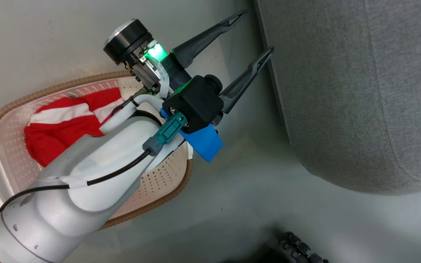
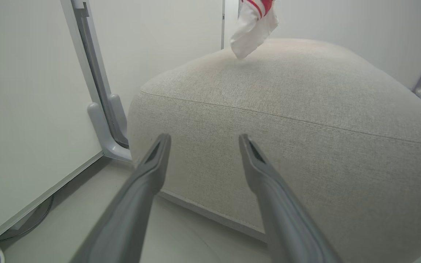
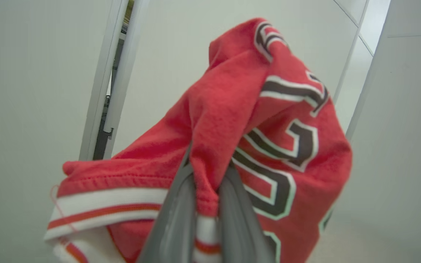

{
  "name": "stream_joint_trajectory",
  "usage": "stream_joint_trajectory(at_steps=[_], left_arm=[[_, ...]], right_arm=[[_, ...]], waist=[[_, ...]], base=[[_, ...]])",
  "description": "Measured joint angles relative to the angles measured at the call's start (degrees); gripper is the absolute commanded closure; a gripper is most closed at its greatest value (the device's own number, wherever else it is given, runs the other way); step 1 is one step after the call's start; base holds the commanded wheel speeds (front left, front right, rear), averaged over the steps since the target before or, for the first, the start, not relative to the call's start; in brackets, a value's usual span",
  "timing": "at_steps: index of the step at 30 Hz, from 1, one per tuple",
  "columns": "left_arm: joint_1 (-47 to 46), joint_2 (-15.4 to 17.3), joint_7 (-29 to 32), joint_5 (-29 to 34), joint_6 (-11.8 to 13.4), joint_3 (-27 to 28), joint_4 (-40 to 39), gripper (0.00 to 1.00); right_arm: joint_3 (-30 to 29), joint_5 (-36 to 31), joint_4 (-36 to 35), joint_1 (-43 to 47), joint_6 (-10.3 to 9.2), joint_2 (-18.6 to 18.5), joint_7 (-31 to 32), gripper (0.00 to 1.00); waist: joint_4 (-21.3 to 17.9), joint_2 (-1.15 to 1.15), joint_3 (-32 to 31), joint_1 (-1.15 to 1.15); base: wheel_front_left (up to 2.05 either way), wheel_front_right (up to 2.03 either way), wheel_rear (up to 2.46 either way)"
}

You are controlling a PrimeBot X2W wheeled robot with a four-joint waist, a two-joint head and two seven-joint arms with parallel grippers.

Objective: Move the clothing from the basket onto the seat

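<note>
Right gripper clamps a red garment between its fingers; left gripper spreads wide, empty, beside the seat.

Left forearm runs from lower left corner of head view up and right. Left gripper fingers spread wide. Right gripper fingers pinched nearly together, clamping the clothing.
</note>
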Motion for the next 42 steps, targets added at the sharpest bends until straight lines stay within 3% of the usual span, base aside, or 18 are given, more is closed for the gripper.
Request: stream_joint_trajectory(at_steps=[12,16,17,18,19,31,36,42], left_arm=[[-0.87,-0.66,-0.92,0.14,-0.01,-1.02,-0.24,0.00],[-0.97,-0.92,-1.41,-0.01,0.05,-1.13,0.32,0.00],[-0.97,-0.98,-1.64,-0.03,0.09,-1.14,0.51,0.00],[-0.95,-1.08,-1.88,-0.10,0.13,-1.14,0.67,0.00],[-0.93,-1.19,-2.00,-0.18,0.16,-1.15,0.86,0.00],[3.20,-3.21,-6.00,-2.85,2.15,0.30,4.67,0.00],[7.48,-3.32,-6.65,-4.54,3.79,3.11,5.65,0.00],[15.06,-3.27,-6.68,-5.11,5.59,10.49,2.44,0.00]], right_arm=[[-3.57,-0.04,20.07,2.47,0.00,1.04,0.01,1.00],[-4.05,-0.07,23.80,2.69,0.00,2.05,0.00,1.00],[-4.25,0.02,24.13,2.72,0.00,2.37,0.00,0.93],[-4.34,0.00,24.03,2.94,0.00,2.55,0.00,0.54],[-4.42,-0.04,23.77,3.35,0.00,2.67,0.00,0.00],[-4.60,-0.33,11.74,18.90,0.00,6.44,-0.01,0.00],[0.43,-2.38,4.12,26.35,0.01,8.79,0.00,0.00],[7.21,-2.52,-3.38,33.32,0.00,11.22,-0.01,0.00]], waist=[[0.83,0.00,2.13,-0.01],[1.15,0.00,1.63,-0.01],[1.20,0.00,1.43,-0.01],[1.23,0.00,1.18,-0.01],[1.26,0.00,0.88,-0.01],[1.88,0.00,-7.93,-0.01],[2.39,0.00,-13.49,-0.02],[3.66,0.00,-20.73,-0.03]], base=[[0.00,0.00,0.00],[0.00,0.00,0.00],[0.00,0.00,0.00],[0.00,0.00,0.00],[0.00,0.00,0.00],[0.00,0.00,0.00],[0.00,0.00,0.00],[0.00,0.00,0.00]])
